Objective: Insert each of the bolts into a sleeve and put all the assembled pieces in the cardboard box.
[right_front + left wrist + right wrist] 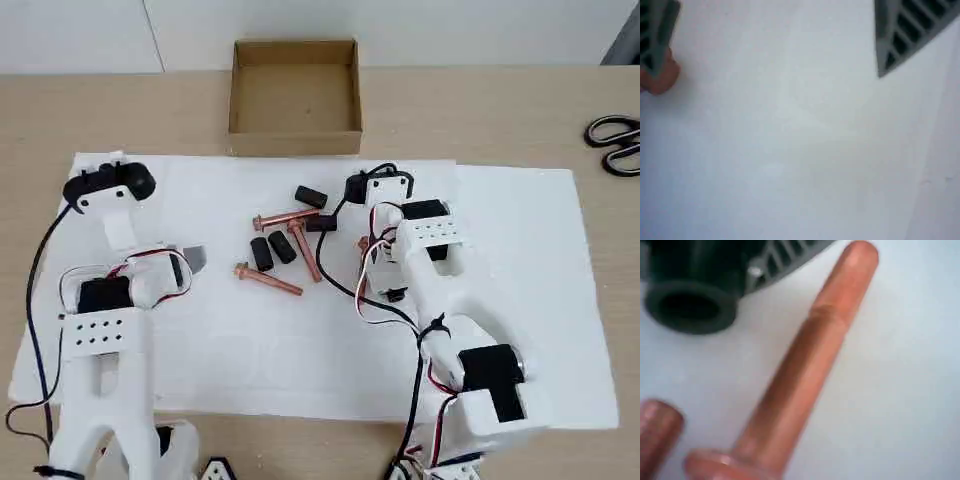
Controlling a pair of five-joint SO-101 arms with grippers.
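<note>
**Bolts and sleeves, unjoined.** Copper bolts (305, 250) and black sleeves (282, 247) lie loose in one cluster on the white sheet (520, 260), near the box (295, 95) but not touching it. No piece is in the box yet. Each bolt is a smooth shaft with a flanged head; each sleeve is a short open tube.

In the right wrist view one bolt (800, 375) lies flat, its long axis slanting past a sleeve (690, 305) whose bore faces the camera. The two are near but apart, and their axes are not in line. A ribbed grey jaw sits against that sleeve; one cannot tell whether the right gripper (372, 255) pinches it.

The right gripper stands at the cluster's edge, about as far from the box as the parts, and looks the nearer arm. The left gripper (770, 72), farther from the box, hangs spread over the sheet, with a copper end beside one jaw.
</note>
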